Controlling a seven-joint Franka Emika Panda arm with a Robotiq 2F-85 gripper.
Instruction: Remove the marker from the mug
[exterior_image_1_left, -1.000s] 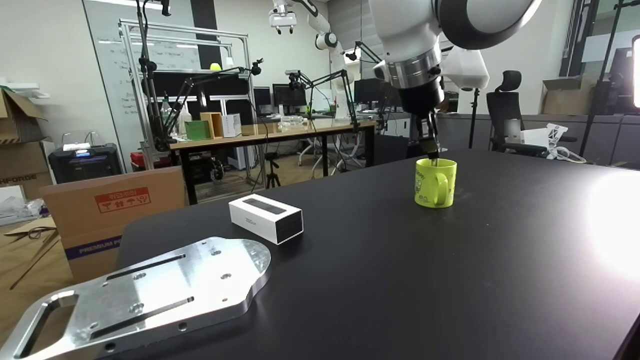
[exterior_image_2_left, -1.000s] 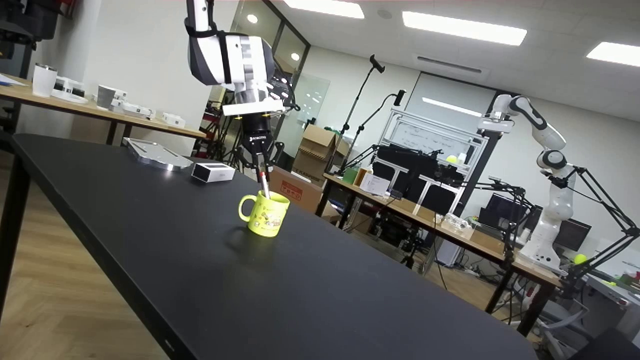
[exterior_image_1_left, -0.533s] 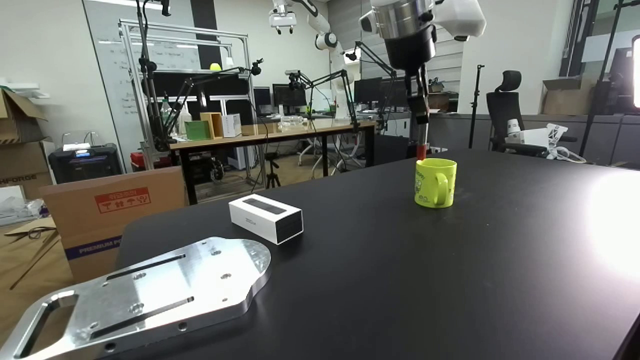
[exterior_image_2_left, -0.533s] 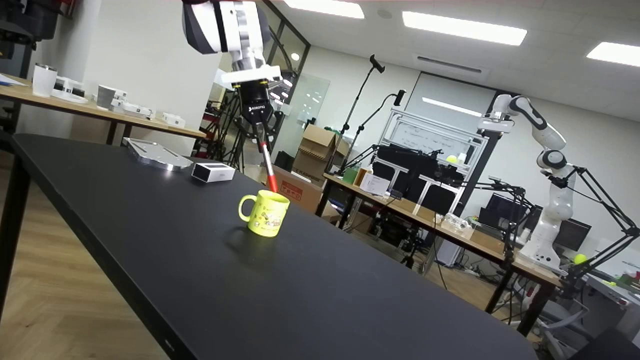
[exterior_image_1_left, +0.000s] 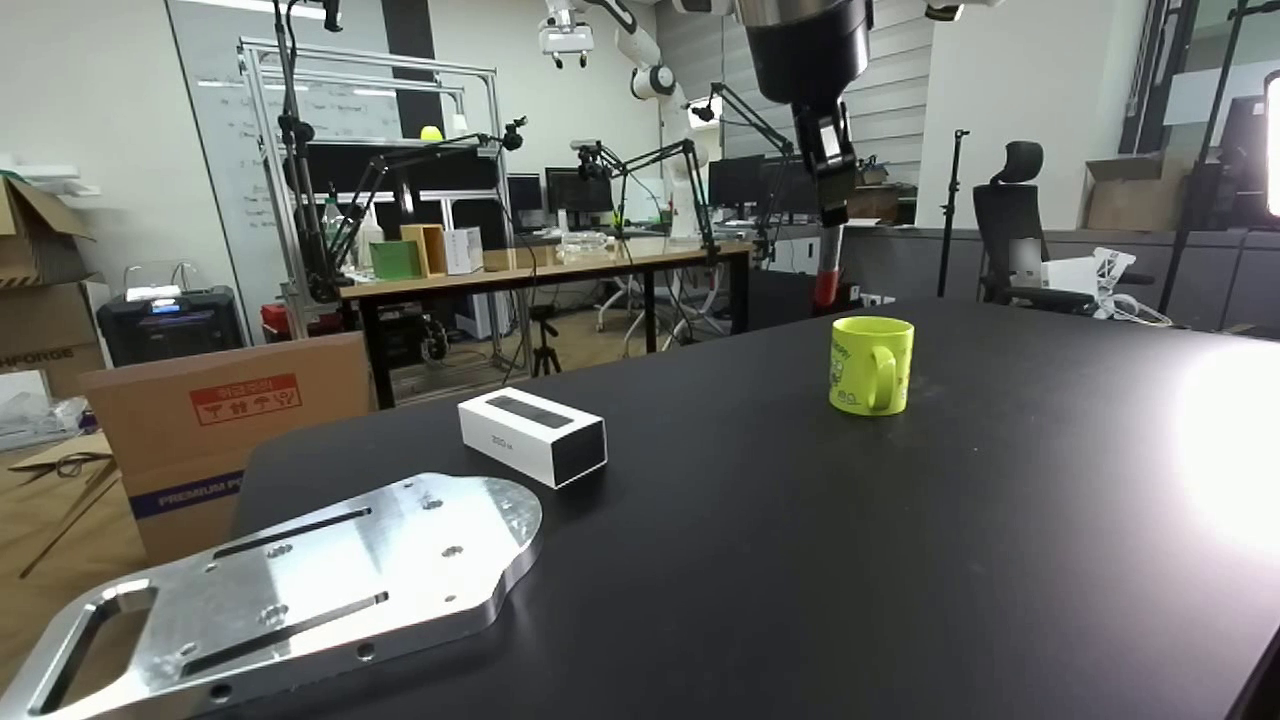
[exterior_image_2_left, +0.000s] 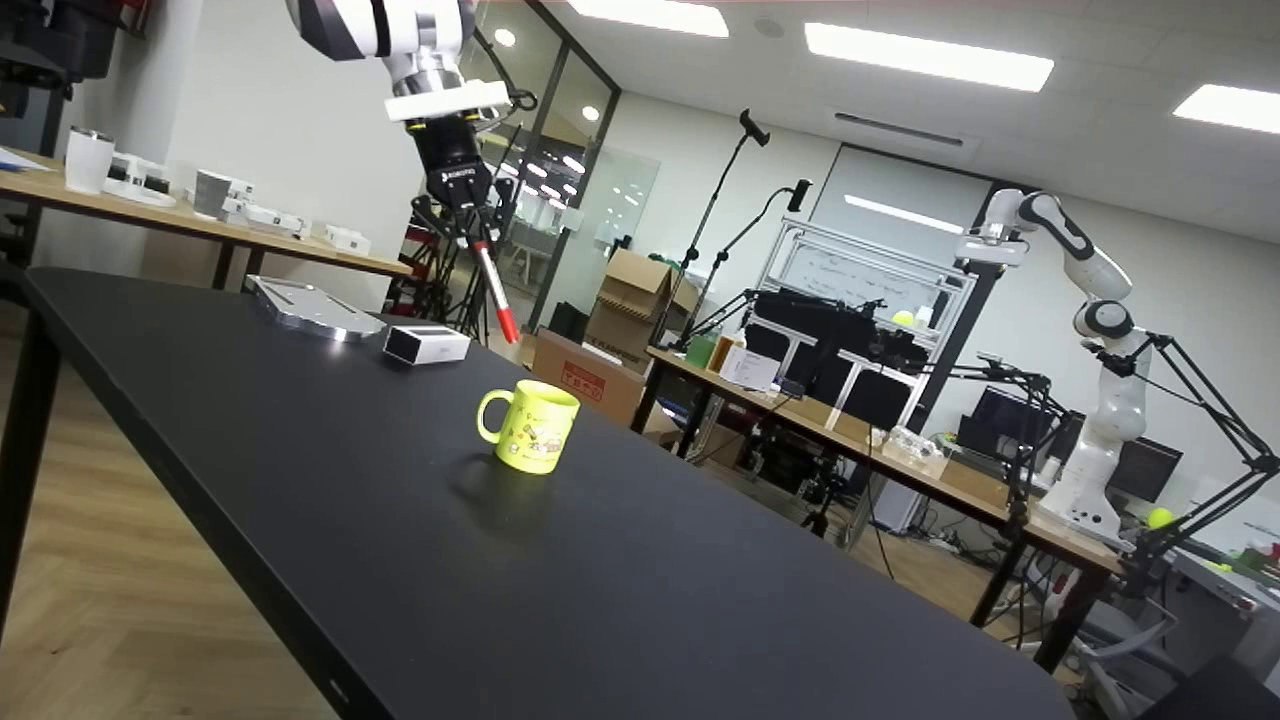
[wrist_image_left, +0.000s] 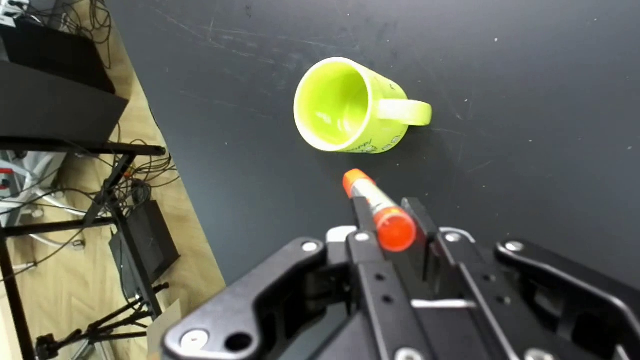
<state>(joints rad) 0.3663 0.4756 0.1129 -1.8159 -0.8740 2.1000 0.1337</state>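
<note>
The marker is a thin stick with red ends and a white middle; it shows in both exterior views (exterior_image_1_left: 829, 262) (exterior_image_2_left: 494, 285) and in the wrist view (wrist_image_left: 374, 195). My gripper (exterior_image_1_left: 835, 205) (exterior_image_2_left: 478, 232) (wrist_image_left: 386, 204) is shut on its upper part. The marker hangs tilted in the air, its lower red end outside the mug and higher than the rim, apart from it. The yellow-green mug (exterior_image_1_left: 852, 375) (exterior_image_2_left: 540, 435) (wrist_image_left: 387, 131) stands upright on the black table. In the wrist view its inside shows empty.
A white box with a dark end (exterior_image_1_left: 520, 440) (exterior_image_2_left: 428, 345) lies on the black table (exterior_image_1_left: 760, 560). A silver metal plate (exterior_image_1_left: 350, 570) (exterior_image_2_left: 318, 312) lies near it. A cardboard box (exterior_image_1_left: 230, 430) stands beside the table. The table's edge (wrist_image_left: 180, 170) shows in the wrist view.
My gripper has risen and moved away from the mug. The marker has come up out of the mug with it and now hangs more tilted beside and above it. The mug has not moved.
</note>
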